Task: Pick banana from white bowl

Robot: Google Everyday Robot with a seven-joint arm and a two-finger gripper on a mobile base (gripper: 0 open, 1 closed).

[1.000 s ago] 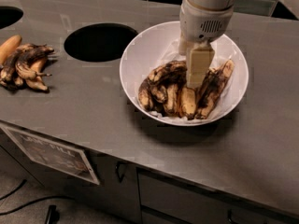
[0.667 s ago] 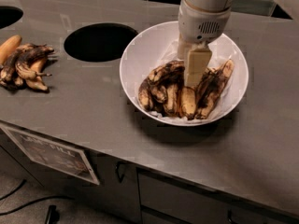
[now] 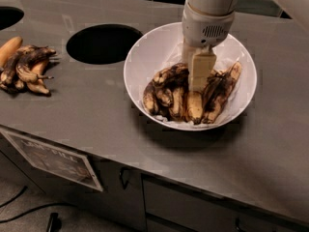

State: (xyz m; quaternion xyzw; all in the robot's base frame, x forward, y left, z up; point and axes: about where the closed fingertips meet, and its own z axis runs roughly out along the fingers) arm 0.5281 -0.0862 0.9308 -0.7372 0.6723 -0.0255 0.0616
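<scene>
The white bowl (image 3: 145, 57) stands on the grey counter, right of centre. It holds a pile of several overripe bananas. The long, slim, almost black banana (image 3: 216, 93) lies on the right of the pile, its thin stem pointing up toward the rim. Shorter, yellower, brown-streaked bananas (image 3: 194, 108) lie next to it. My gripper (image 3: 200, 79) hangs from the white arm straight down into the bowl. Its cream tip is at the middle of the pile, just left of the dark banana. Where it touches the fruit is hidden by its own body.
A round hole (image 3: 102, 43) opens in the counter left of the bowl, and part of another hole (image 3: 7, 16) is at the far left edge. A separate dark bunch with an orange-yellow banana (image 3: 21, 64) lies at the left. Cabinet doors are below the counter's front edge.
The gripper has shifted slightly left and a little lower into the banana pile. The bowl and the bananas have not visibly moved.
</scene>
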